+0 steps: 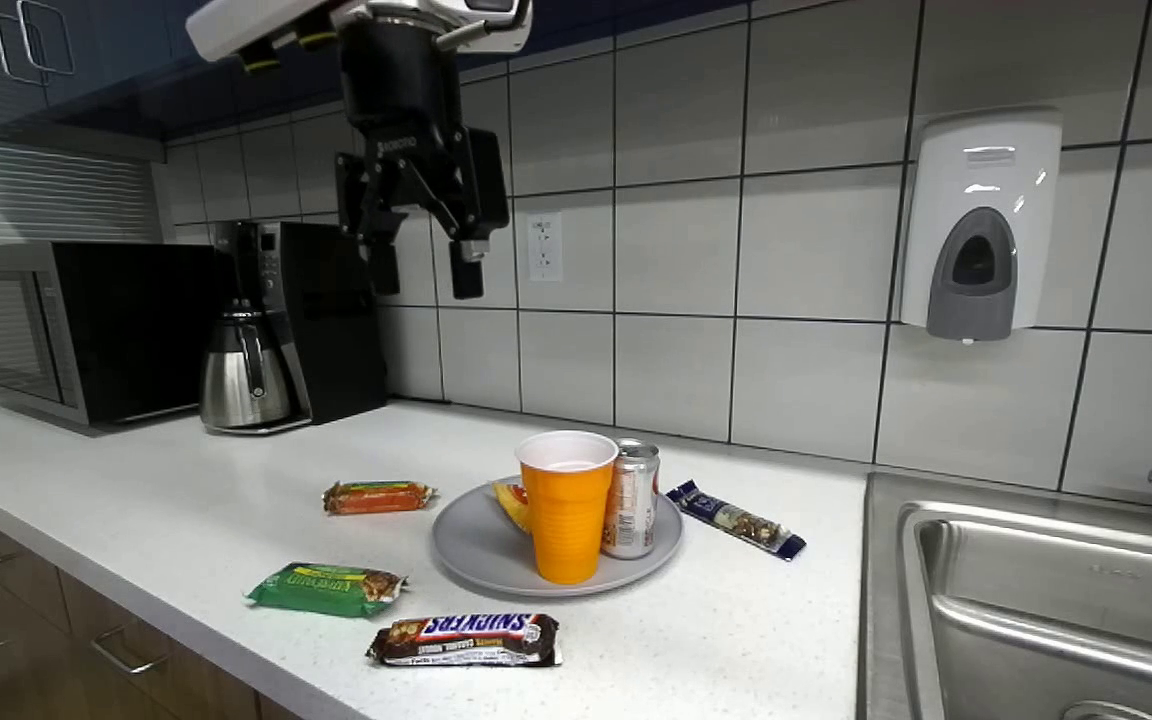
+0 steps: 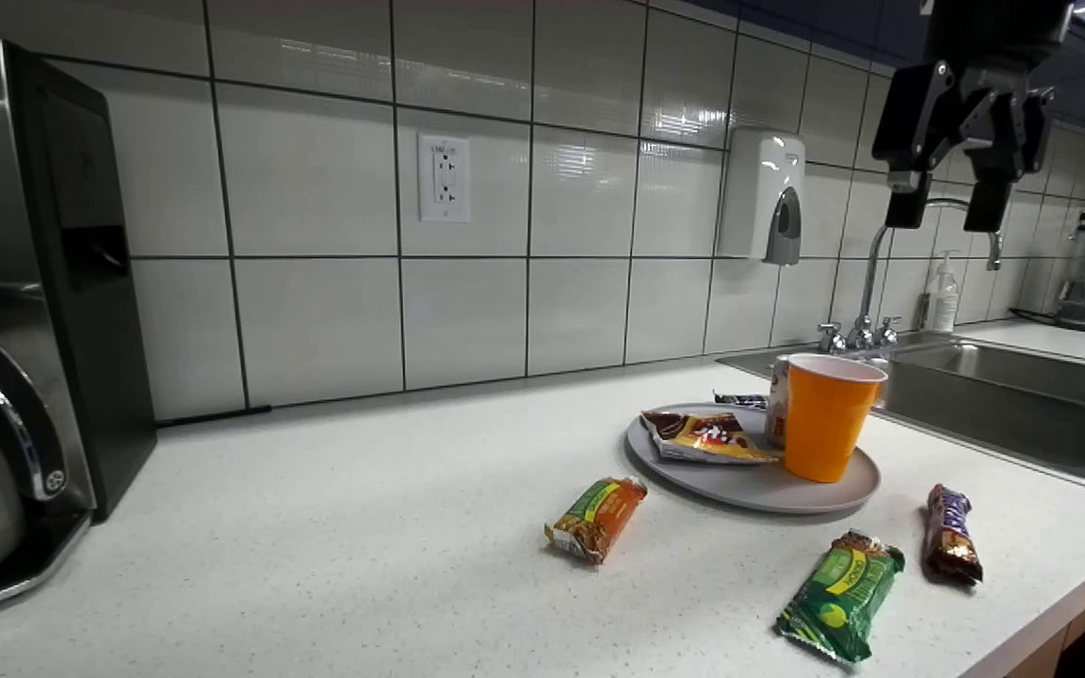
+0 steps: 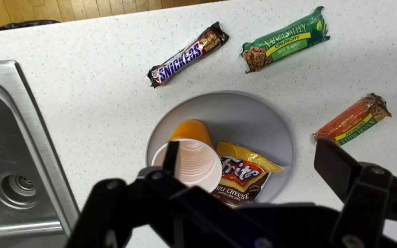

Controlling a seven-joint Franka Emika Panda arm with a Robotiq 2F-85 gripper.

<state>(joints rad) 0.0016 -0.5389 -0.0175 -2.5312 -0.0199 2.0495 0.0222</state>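
Well below the wide-spread end effector [image 1: 426, 277], orange cup [image 1: 566, 520], upright on gray plate [image 1: 479, 550]

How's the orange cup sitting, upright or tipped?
Upright: in both exterior views the orange cup stands base-down on the gray plate, its open mouth facing up.

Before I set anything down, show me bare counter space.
Bare counter lies between the coffee maker and the orange-wrapped bar, and between the Snickers bar and the sink. The plate is partly crowded: orange cup, can and Fritos bag.
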